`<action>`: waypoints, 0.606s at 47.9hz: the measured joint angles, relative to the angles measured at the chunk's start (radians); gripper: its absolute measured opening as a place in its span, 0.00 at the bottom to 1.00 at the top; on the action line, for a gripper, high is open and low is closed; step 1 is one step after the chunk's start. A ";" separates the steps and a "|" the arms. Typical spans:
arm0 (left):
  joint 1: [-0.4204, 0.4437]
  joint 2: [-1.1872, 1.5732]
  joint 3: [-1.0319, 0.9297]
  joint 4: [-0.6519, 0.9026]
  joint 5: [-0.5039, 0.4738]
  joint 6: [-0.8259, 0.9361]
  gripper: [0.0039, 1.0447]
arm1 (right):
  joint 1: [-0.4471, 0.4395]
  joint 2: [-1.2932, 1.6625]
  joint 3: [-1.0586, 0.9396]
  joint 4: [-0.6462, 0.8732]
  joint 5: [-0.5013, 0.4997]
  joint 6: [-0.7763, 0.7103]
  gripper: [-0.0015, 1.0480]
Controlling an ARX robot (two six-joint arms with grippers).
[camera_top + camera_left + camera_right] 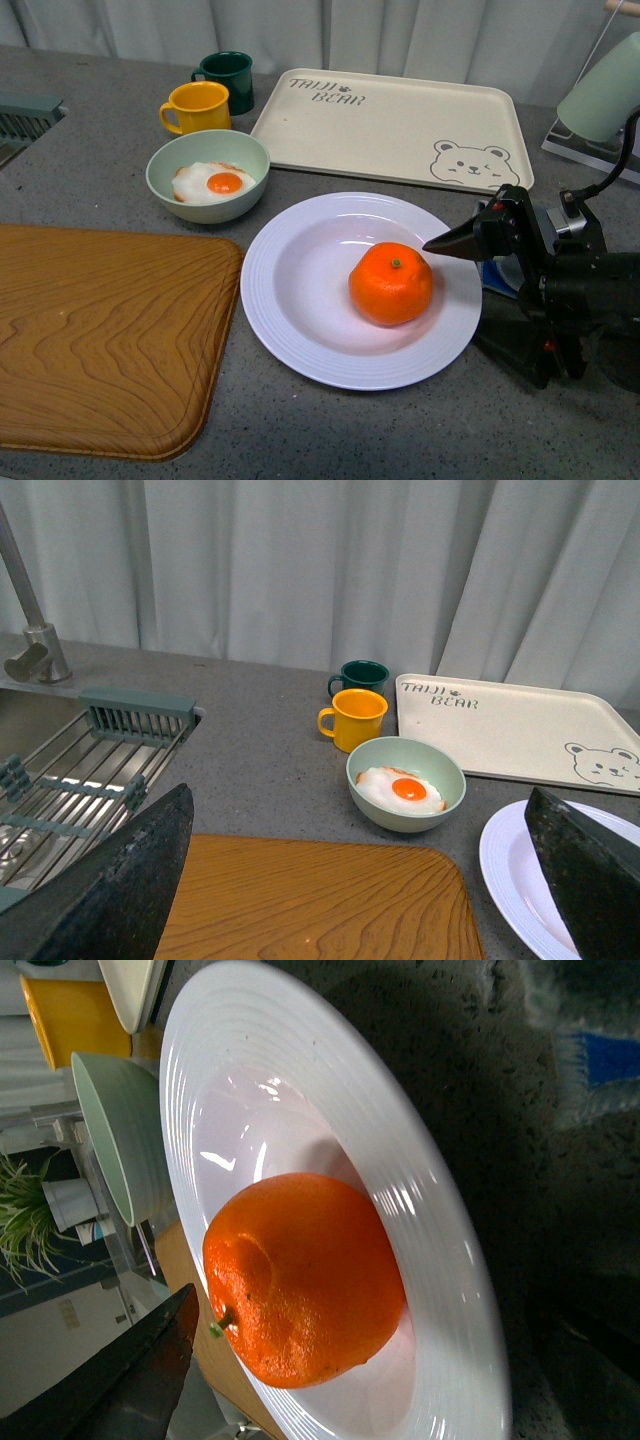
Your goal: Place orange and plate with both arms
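On the grey counter (100,190), dead centre, we've got the plate (300,285) lying flat. The orange (391,284) sits in its well, a bit off centre toward 3 o'clock. So as far as we can judge, the orange-on-plate part looks done. What's left is a guess: maybe the plate goes onto the wooden tray (100,330) at its 9 o'clock or the bear tray (390,120) at 12 to 1 o'clock, we can't say which. The green bowl (158,165) sits at the plate's 10 o'clock, close but not touching.

The orange's stem dot faces up, tipped slightly toward 12 o'clock. It's a round, slightly squat thing, so no real long axis, and same for the round plate, which faces open side up.

The right gripper (440,244) hovers over the plate's rim at 3 o'clock, tip aimed toward 9 o'clock at the orange and not touching it. We only see one dark finger clearly, but the jaws are wide open. The left gripper (357,800) is spread wide and holding nothing.
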 joint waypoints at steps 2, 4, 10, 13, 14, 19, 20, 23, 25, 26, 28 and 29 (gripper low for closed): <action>0.000 0.000 0.000 0.000 0.000 0.000 0.94 | 0.000 0.005 0.006 0.000 0.004 0.006 0.91; 0.000 0.000 0.000 0.000 0.000 0.000 0.94 | 0.000 0.008 0.010 0.003 0.008 0.011 0.91; 0.000 0.000 0.000 0.000 0.000 0.000 0.94 | 0.001 0.019 0.022 0.006 0.014 0.025 0.91; 0.000 0.000 0.000 0.000 0.000 0.000 0.94 | 0.004 0.028 0.033 0.004 0.017 0.030 0.91; 0.000 0.000 0.000 0.000 0.000 0.000 0.94 | 0.005 0.031 0.039 0.003 0.018 0.033 0.91; 0.000 0.000 0.000 0.000 0.000 0.000 0.94 | 0.011 0.042 0.064 -0.018 0.032 0.051 0.91; 0.000 0.000 0.000 0.000 0.000 0.000 0.94 | 0.011 0.044 0.069 -0.019 0.040 0.058 0.88; 0.000 0.000 0.000 0.000 0.000 0.000 0.94 | 0.013 0.048 0.079 -0.031 0.056 0.063 0.78; 0.000 0.000 0.000 0.000 0.000 0.000 0.94 | 0.013 0.052 0.083 -0.040 0.065 0.070 0.70; 0.000 0.000 0.000 0.000 0.000 0.000 0.94 | 0.013 0.054 0.086 -0.045 0.069 0.072 0.65; 0.000 0.000 0.000 0.000 0.000 0.000 0.94 | 0.013 0.055 0.088 -0.050 0.070 0.074 0.56; 0.000 0.000 0.000 0.000 0.000 0.000 0.94 | 0.013 0.056 0.088 -0.052 0.070 0.075 0.53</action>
